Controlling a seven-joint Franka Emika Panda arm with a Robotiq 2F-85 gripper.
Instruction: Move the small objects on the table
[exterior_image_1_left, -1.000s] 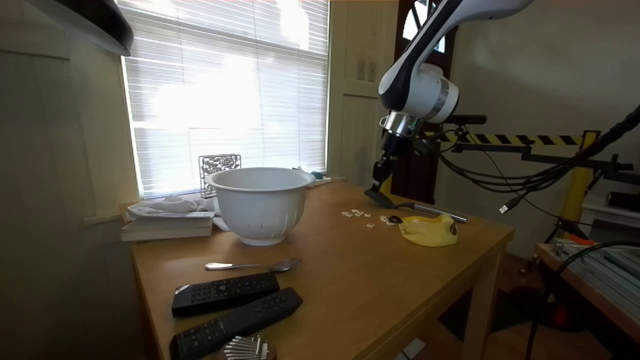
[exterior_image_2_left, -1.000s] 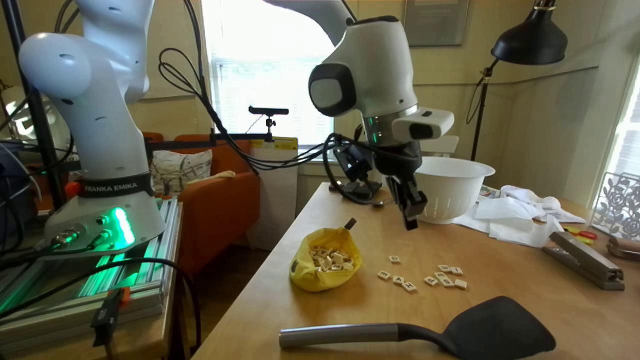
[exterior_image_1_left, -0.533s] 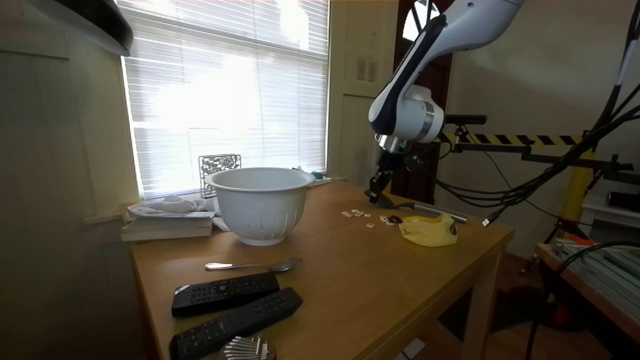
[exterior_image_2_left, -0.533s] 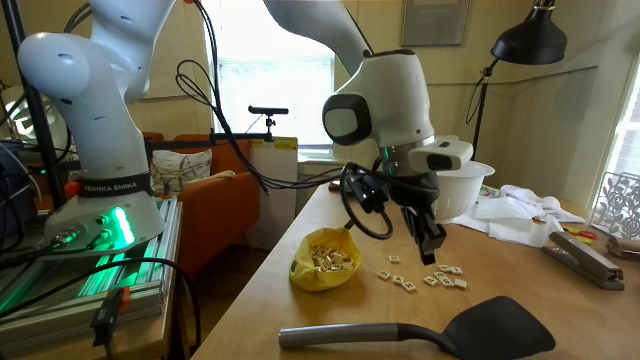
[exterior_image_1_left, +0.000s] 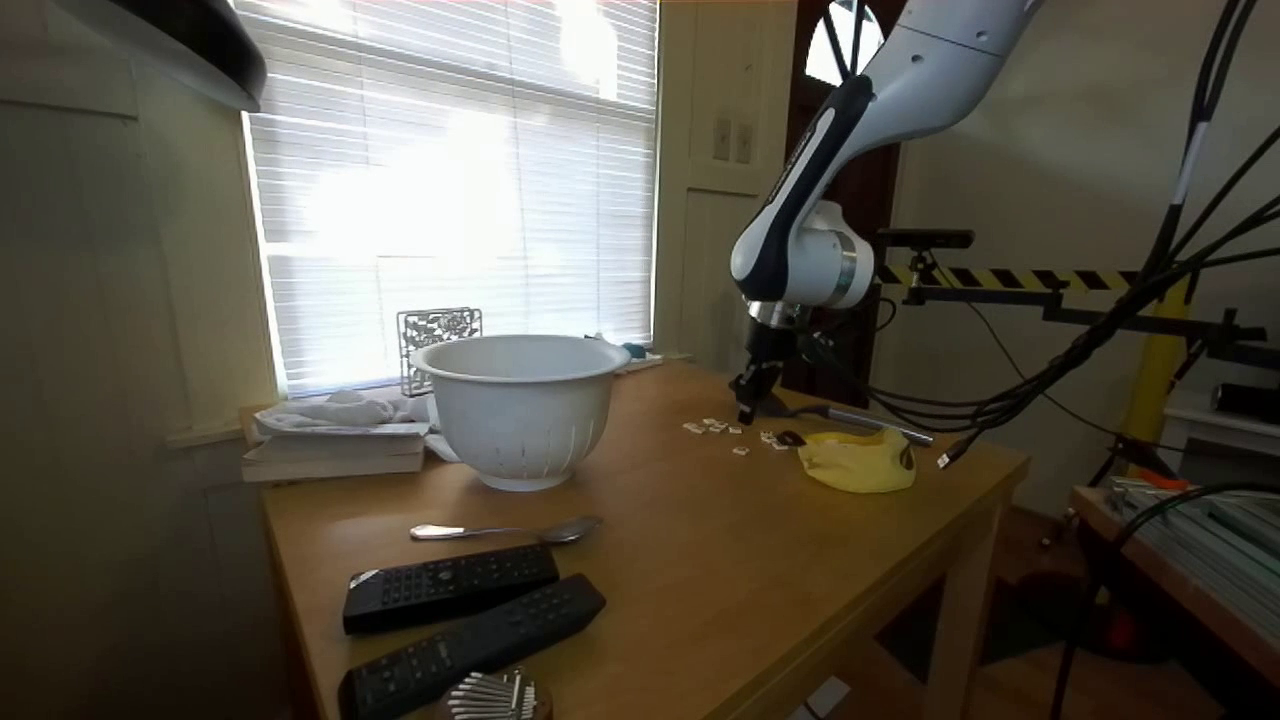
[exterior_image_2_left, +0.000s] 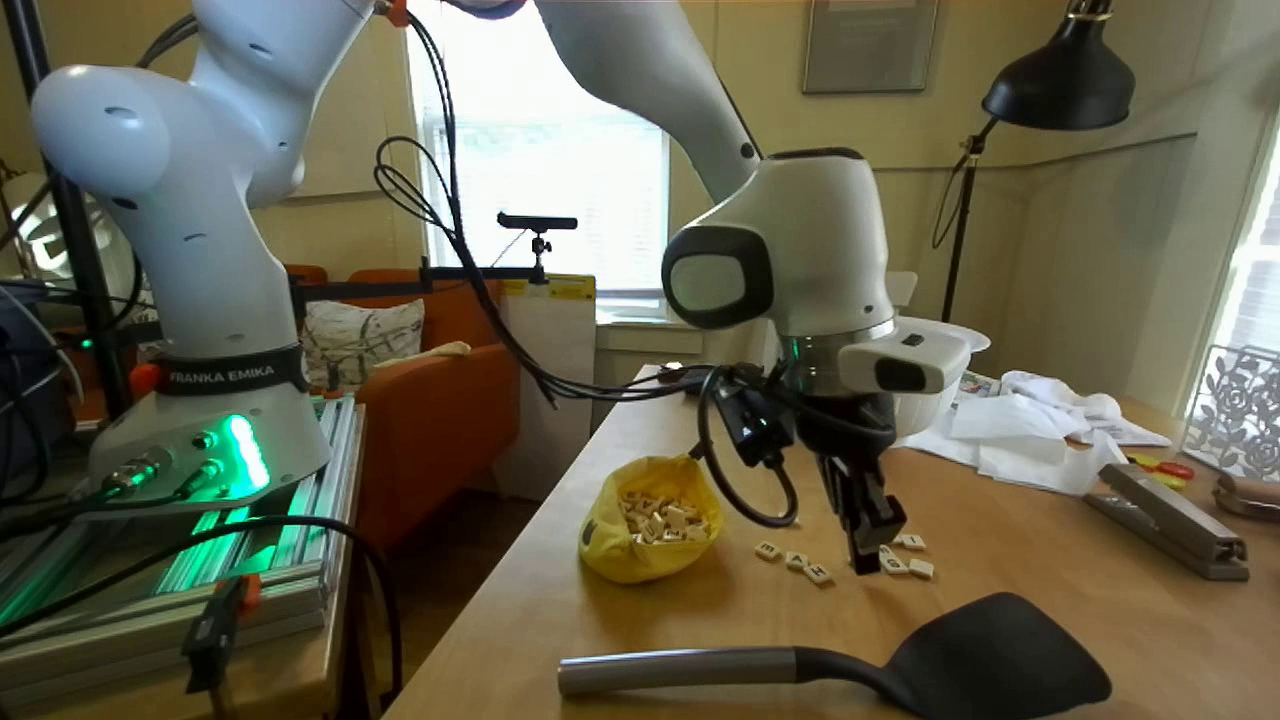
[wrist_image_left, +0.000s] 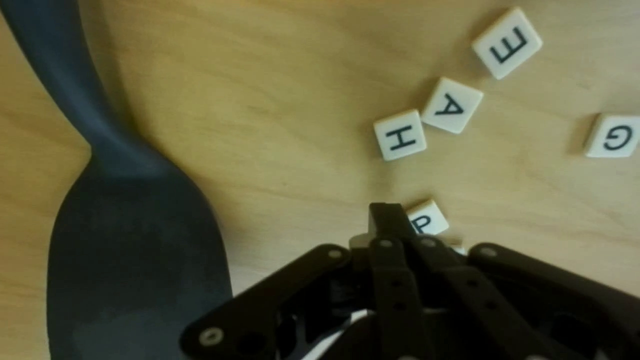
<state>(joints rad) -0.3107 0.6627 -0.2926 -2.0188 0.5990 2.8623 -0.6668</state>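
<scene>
The small objects are cream-white letter tiles lying loose on the brown wooden table (exterior_image_2_left: 740, 620). In the wrist view they include H (wrist_image_left: 400, 135), A (wrist_image_left: 452, 105), E (wrist_image_left: 507, 43), G (wrist_image_left: 614, 136) and P (wrist_image_left: 428, 217). Loose tiles also show in both exterior views (exterior_image_1_left: 710, 425) (exterior_image_2_left: 818, 575). My gripper (wrist_image_left: 386, 207) is shut, with nothing seen between its fingertips. It points down just above the table beside the P tile and hides part of it; whether it touches the table I cannot tell. It shows in both exterior views (exterior_image_1_left: 746, 418) (exterior_image_2_left: 868, 562).
A yellow bag (exterior_image_2_left: 620, 565) holding several tiles stands beside the loose ones. A black spatula (wrist_image_left: 137, 260) lies on the opposite side. A white bowl (exterior_image_1_left: 525, 420), spoon (exterior_image_1_left: 490, 533), remotes (exterior_image_1_left: 450, 588) (exterior_image_1_left: 475, 645) and stapler (exterior_image_2_left: 1170, 520) are also on the table.
My gripper has come down from above the table to just over the tiles, moving right in an exterior view. It stays shut. The tiles, bag and spatula have not moved.
</scene>
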